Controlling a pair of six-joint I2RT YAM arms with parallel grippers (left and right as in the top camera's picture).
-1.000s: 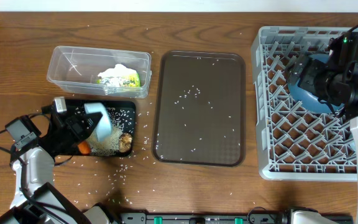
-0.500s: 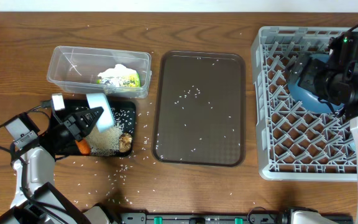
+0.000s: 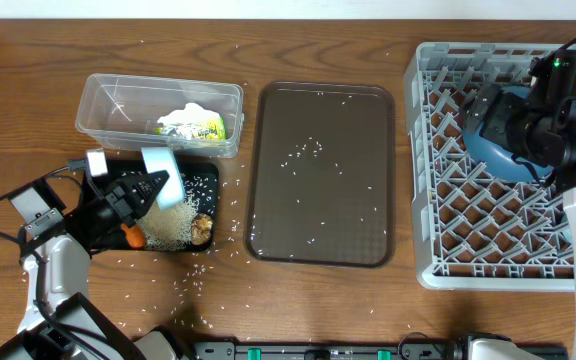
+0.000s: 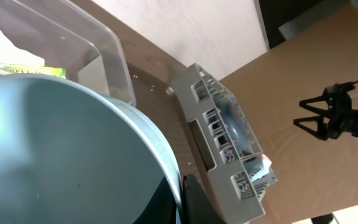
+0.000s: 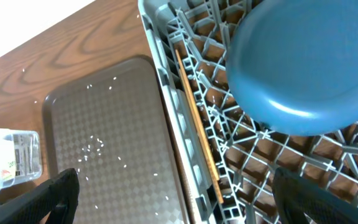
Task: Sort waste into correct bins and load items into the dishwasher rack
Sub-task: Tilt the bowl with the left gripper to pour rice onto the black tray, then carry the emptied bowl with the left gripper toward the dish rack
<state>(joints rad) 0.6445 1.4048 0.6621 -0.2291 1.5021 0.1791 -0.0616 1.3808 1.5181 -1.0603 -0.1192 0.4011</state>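
Light-blue-lined cup (image 3: 158, 176) sits tilted over the shallow black tub (image 3: 211, 200), clamped at its rim by the left gripper (image 3: 146, 190). The heap of white rice (image 3: 173, 226) lies in the tub well below the fingertips, with the orange carrot (image 3: 134, 238) and brown food lump (image 3: 202, 228) either side of it. Right gripper (image 5: 182, 190) hangs over the grey dishwasher rack (image 3: 488, 230) with its fingers spread wide and holding nothing, while the blue bowl lies in the rack just ahead of the fingertips, not touching them.
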